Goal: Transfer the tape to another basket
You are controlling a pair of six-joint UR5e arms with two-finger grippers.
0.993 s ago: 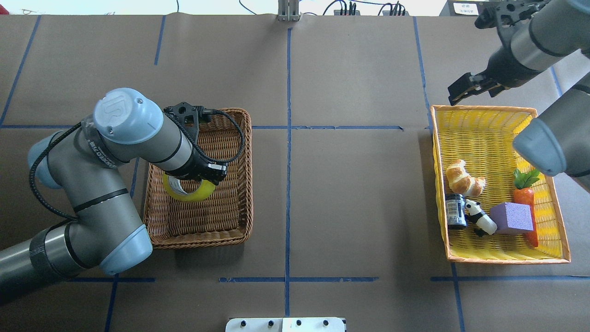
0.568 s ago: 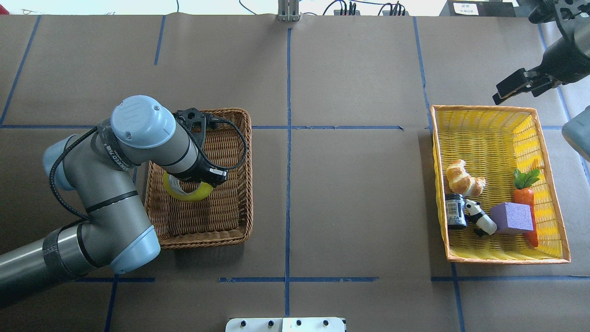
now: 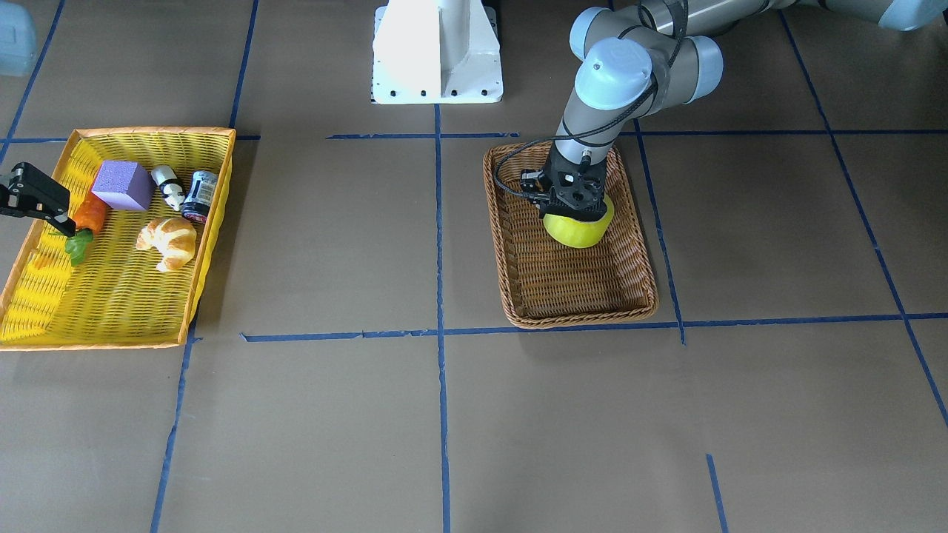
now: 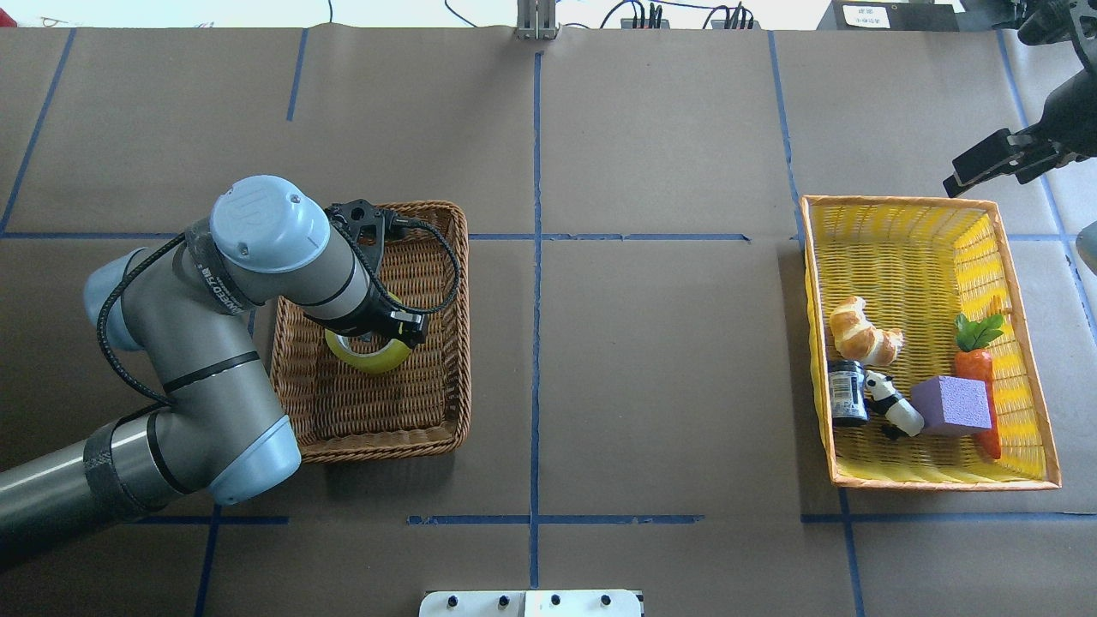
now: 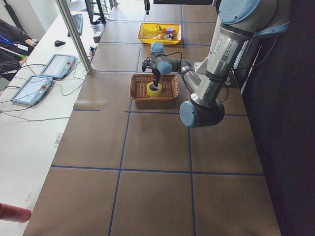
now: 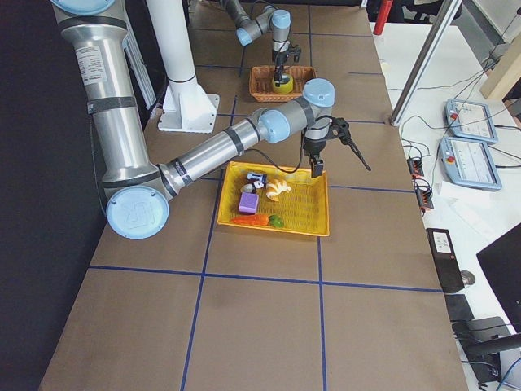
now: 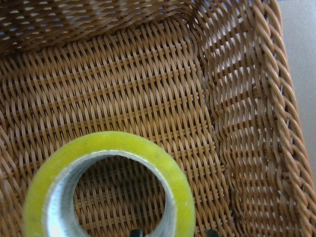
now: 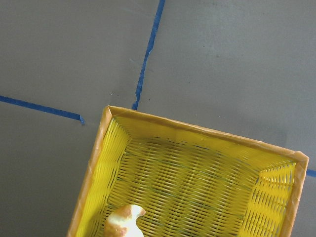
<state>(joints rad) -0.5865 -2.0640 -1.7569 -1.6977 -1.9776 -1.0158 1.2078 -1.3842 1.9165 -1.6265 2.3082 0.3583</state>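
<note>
The yellow-green tape roll is inside the brown wicker basket, in its near-middle part. My left gripper reaches down from above and is opening at the tape; in the left wrist view the tape fills the lower left, with the fingertips at its rim. I cannot tell whether the roll touches the basket floor. It also shows in the front view. My right gripper is open and empty, hovering just beyond the far right corner of the yellow basket.
The yellow basket with orange rim holds a croissant, a dark jar, a panda figure, a purple block and a carrot. The robot's white base stands at the table's near edge.
My left gripper has moved down a little inside the brown basket, with the tape moving along. My right arm has pulled away to the right, off the yellow basket's far edge.
</note>
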